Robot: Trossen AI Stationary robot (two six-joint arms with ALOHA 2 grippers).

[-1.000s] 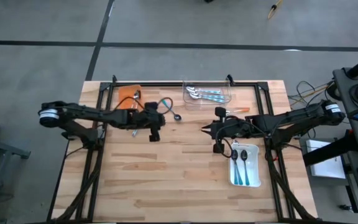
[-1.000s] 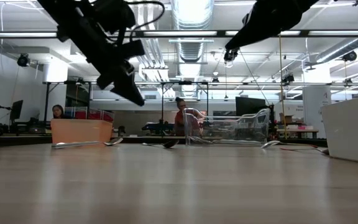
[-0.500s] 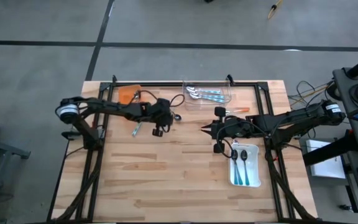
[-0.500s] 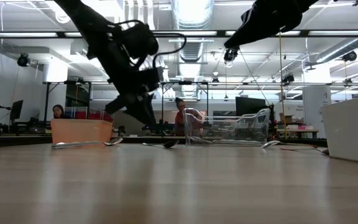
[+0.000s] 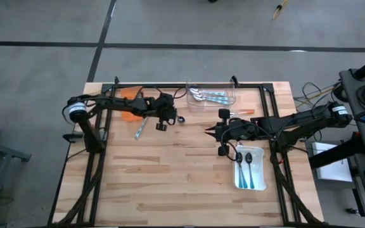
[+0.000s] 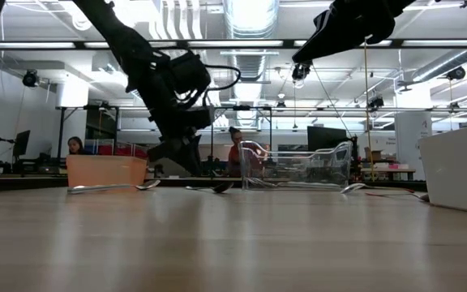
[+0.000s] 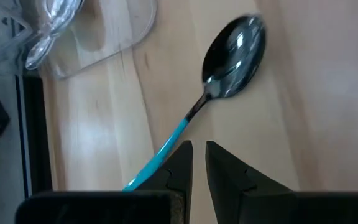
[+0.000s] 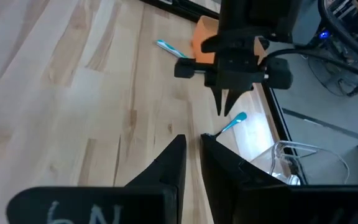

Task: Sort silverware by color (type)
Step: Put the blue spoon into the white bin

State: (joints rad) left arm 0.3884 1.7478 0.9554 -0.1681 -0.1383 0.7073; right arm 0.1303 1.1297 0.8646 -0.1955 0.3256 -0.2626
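My left gripper (image 5: 168, 120) is shut and hangs point-down just above a teal-handled spoon (image 7: 234, 51) that lies flat on the table by the clear tray's near left corner. In the left wrist view the spoon's handle (image 7: 166, 148) runs in beside one finger; I cannot tell whether they touch. A second teal spoon (image 5: 139, 130) lies on the table nearer the left. My right gripper (image 5: 209, 132) is shut and held in the air at mid-table, with an orange-handled spoon (image 5: 243, 113) lying behind it.
The clear tray (image 5: 213, 96) at the far edge holds several spoons. The orange tray (image 5: 128, 96) sits at the far left, partly under my left arm. The white tray (image 5: 250, 180) at the near right holds two teal spoons. People show in the room behind the table.
My left arm has swung toward the table's far edge and right, uncovering the teal spoon on the left. Its gripper has come down from well above the table to just over the teal spoon by the clear tray. No spoon has moved.
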